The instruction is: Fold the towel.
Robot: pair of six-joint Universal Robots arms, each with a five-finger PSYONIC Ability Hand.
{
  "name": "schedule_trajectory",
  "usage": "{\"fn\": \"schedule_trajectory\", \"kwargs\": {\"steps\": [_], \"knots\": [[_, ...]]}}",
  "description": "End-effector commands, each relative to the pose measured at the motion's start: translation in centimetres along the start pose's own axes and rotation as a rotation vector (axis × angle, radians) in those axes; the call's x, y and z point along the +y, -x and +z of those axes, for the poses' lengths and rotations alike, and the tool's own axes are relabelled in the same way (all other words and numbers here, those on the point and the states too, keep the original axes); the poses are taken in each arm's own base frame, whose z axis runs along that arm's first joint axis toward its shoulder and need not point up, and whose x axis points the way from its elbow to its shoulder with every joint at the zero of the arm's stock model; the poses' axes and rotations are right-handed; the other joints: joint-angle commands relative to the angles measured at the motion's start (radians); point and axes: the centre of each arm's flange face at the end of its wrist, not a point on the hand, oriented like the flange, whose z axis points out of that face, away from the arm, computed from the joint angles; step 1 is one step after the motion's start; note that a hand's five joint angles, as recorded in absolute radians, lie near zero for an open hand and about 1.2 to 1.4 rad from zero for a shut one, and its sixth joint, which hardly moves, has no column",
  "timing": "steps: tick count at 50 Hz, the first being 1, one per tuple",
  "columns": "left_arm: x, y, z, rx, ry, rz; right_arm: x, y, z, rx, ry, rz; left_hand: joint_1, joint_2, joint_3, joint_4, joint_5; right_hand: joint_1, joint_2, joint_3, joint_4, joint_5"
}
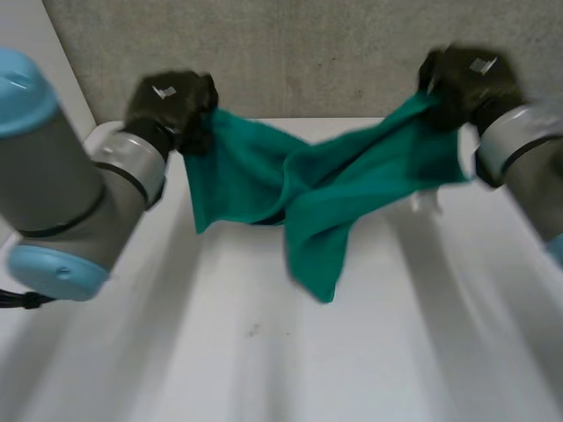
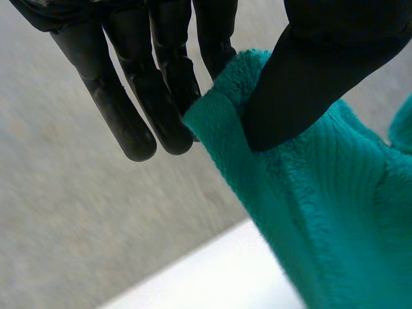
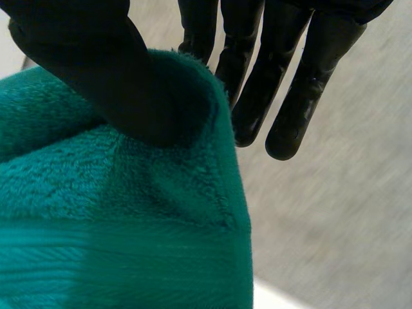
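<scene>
Holding the towel (image 1: 325, 189) aloft over the table (image 1: 264, 352), pinching one corner between thumb and fingers of the left hand (image 1: 167, 105), the other likewise in the right hand (image 1: 466, 83). Draw apart to clear the middle sag and twist, then lower evenly.

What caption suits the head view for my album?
Left hand and right hand each pinch a corner of the teal towel over the white table.
</scene>
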Motion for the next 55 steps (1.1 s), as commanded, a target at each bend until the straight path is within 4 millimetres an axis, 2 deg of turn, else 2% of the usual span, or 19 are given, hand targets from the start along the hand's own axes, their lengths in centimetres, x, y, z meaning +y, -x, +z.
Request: {"fn": "schedule_trajectory", "kwargs": {"steps": [1,4,7,10,15,17,20,22,26,29,30,31,35,37,39,44,47,52,55], "knots": [[-5.5,1.7,-3.9,-0.053,-0.1,0.003,-6.8,-1.3,-3.3,0.03,-0.112,-0.155,0.284,0.204,0.21,0.207,0.254,0.427,0.22,0.219,0.209,0.241],[-6.0,2.5,-5.0,-0.076,-0.096,0.006,-7.0,-1.0,-4.2,0.013,-0.061,-0.248,0.284,0.204,0.21,0.207,0.254,0.427,0.22,0.219,0.209,0.241],[-5.0,3.0,-5.5,-0.09,-0.054,0.01,-6.6,-0.9,-4.5,0.007,-0.019,-0.293,0.284,0.204,0.21,0.207,0.254,0.427,0.22,0.219,0.209,0.241],[-3.8,3.0,-5.8,-0.087,-0.006,0.009,-4.9,-0.3,-5.1,-0.035,0.096,-0.377,0.284,0.204,0.21,0.207,0.254,0.427,0.22,0.219,0.209,0.241],[-1.1,2.8,-5.8,-0.077,0.082,0.008,-1.0,0.4,-4.0,-0.092,0.235,-0.421,0.284,0.204,0.21,0.207,0.254,0.427,0.22,0.219,0.209,0.241],[1.9,2.6,-4.7,-0.07,0.169,0.005,0.8,1.0,-3.5,-0.127,0.284,-0.429,0.284,0.204,0.21,0.207,0.254,0.427,0.22,0.219,0.209,0.241],[4.2,3.0,-3.3,-0.085,0.231,0.003,2.4,1.3,-2.9,-0.148,0.322,-0.433,0.284,0.204,0.21,0.207,0.254,0.427,0.22,0.219,0.209,0.241],[5.1,3.5,-2.5,-0.096,0.254,0.001,4.7,1.5,-2.2,-0.165,0.381,-0.435,0.284,0.204,0.21,0.207,0.254,0.427,0.22,0.219,0.209,0.241],[8.3,4.6,-0.5,-0.12,0.32,-0.003,7.6,1.8,-1.6,-0.19,0.437,-0.417,0.284,0.204,0.21,0.207,0.254,0.427,0.22,0.219,0.209,0.241],[10.6,4.7,1.1,-0.117,0.352,-0.007,8.7,1.9,-1.2,-0.194,0.451,-0.409,0.284,0.204,0.21,0.207,0.254,0.427,0.22,0.219,0.209,0.241],[11.3,4.7,1.5,-0.116,0.359,-0.009,10.4,2.4,-0.5,-0.202,0.451,-0.403,0.284,0.204,0.21,0.207,0.254,0.427,0.22,0.219,0.209,0.241],[12.7,4.6,2.3,-0.113,0.374,-0.012,11.1,2.6,-0.3,-0.201,0.449,-0.398,0.237,0.158,0.164,0.161,0.208,0.427,0.22,0.219,0.209,0.241],[14.4,4.6,3.3,-0.111,0.379,-0.011,13.1,2.5,0.6,-0.158,0.442,-0.351,-0.017,-0.097,-0.091,-0.094,-0.047,0.427,0.22,0.219,0.209,0.241],[15.8,4.5,4.1,-0.112,0.37,-0.01,13.5,2.3,0.9,-0.123,0.438,-0.327,-0.658,-0.738,-0.732,-0.734,-0.687,0.427,0.22,0.219,0.209,0.241],[15.9,4.5,4.2,-0.114,0.354,-0.012,13.6,2.2,1.0,-0.106,0.438,-0.319,-0.938,-1.018,-1.012,-1.015,-0.967,0.427,0.22,0.219,0.209,0.241],[14.6,4.0,3.4,-0.115,0.34,-0.033,13.8,1.9,0.8,-0.081,0.448,-0.313,-0.938,-1.018,-1.012,-1.015,-0.967,0.427,0.22,0.219,0.209,0.241],[12.1,3.7,0.8,-0.112,0.327,-0.063,13.8,1.7,0.8,-0.076,0.451,-0.313,-0.932,-1.011,-1.005,-1.008,-0.961,0.427,0.22,0.219,0.209,0.241],[11.3,2.5,-3.1,-0.08,0.359,-0.052,13.7,1.6,0.8,-0.072,0.451,-0.313,-0.873,-0.953,-0.947,-0.95,-0.902,0.427,0.22,0.219,0.209,0.241],[11.5,0.7,-5.2,-0.029,0.394,-0.047,13.7,1.6,0.8,-0.072,0.449,-0.314,-0.811,-0.891,-0.885,-0.888,-0.841,0.427,0.22,0.219,0.209,0.241]]}}
